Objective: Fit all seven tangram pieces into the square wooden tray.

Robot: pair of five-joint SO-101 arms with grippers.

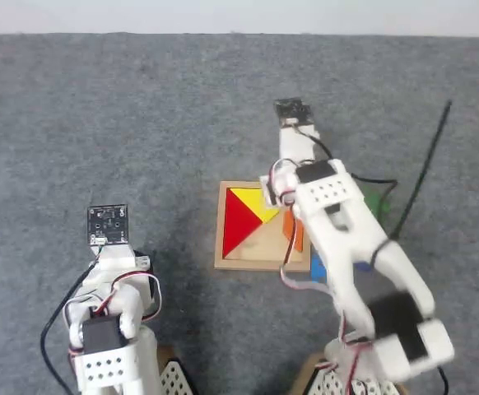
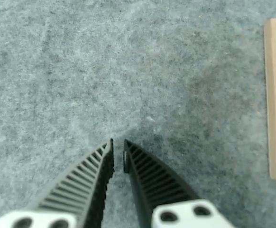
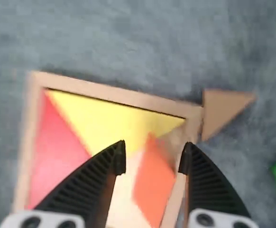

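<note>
The square wooden tray [image 1: 223,251] lies mid-table with a red triangle [image 1: 238,224] and a yellow triangle [image 1: 258,202] in it. In the right wrist view, my right gripper [image 3: 152,151] hangs open above the tray [image 3: 109,90]. An orange piece [image 3: 152,185] lies between and below its fingers, against the tray's wall. The red triangle [image 3: 52,142] and the yellow triangle [image 3: 109,118] are beside it. A tan triangle [image 3: 221,107] rests outside the tray's corner. My left gripper [image 2: 118,145] is shut and empty over bare carpet, to the left of the tray [image 2: 275,95].
The right arm [image 1: 330,197] covers the tray's right side. A blue piece [image 1: 318,267] and a green piece [image 1: 377,206] lie on the carpet beside it. A black cable [image 1: 425,164] runs across the carpet at the right. The left arm [image 1: 112,280] stands at the front left.
</note>
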